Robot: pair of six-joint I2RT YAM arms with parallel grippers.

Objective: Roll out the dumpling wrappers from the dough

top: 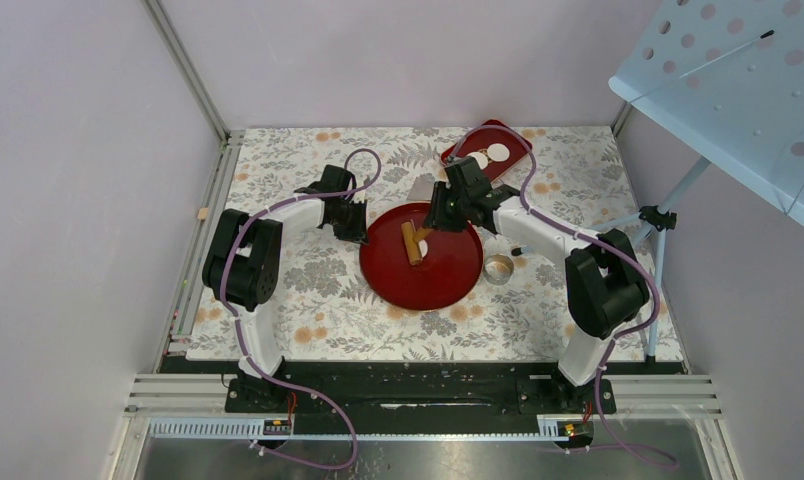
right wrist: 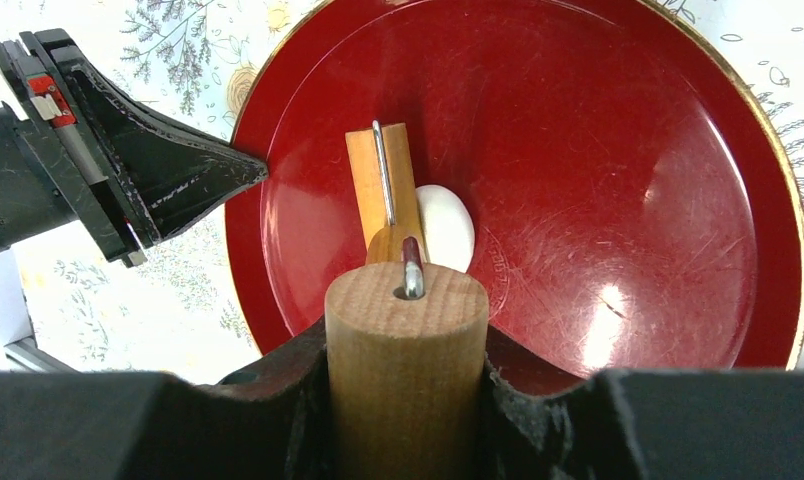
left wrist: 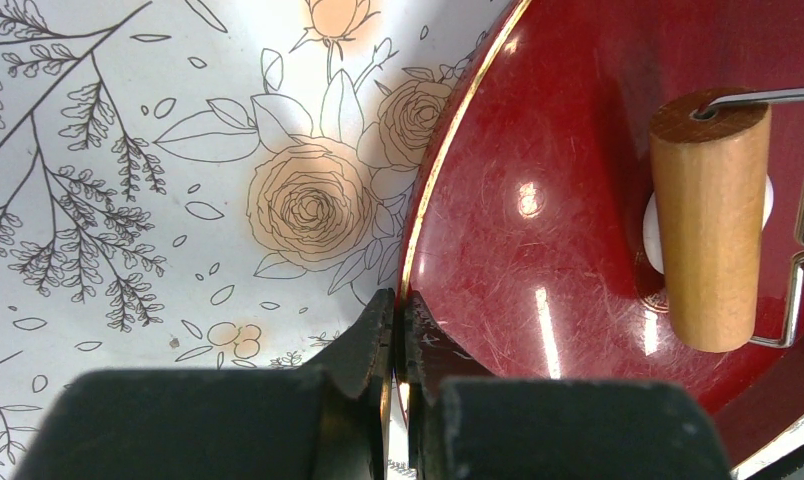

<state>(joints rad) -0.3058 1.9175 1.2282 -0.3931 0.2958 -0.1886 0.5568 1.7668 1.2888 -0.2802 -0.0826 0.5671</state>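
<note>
right gripper (right wrist: 408,345) pinches the wooden rolling pin (right wrist: 381,180), which lies on the soft white dough lump (right wrist: 450,228) mid-frame on the round red plate (right wrist: 628,150). left gripper (left wrist: 395,325) pinches the plate's rim at bottom centre.

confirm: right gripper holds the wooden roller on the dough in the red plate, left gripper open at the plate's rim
No. The left gripper is shut on the rim of the red plate, per the left wrist view. The right gripper does hold the wooden roller on the dough.
</note>
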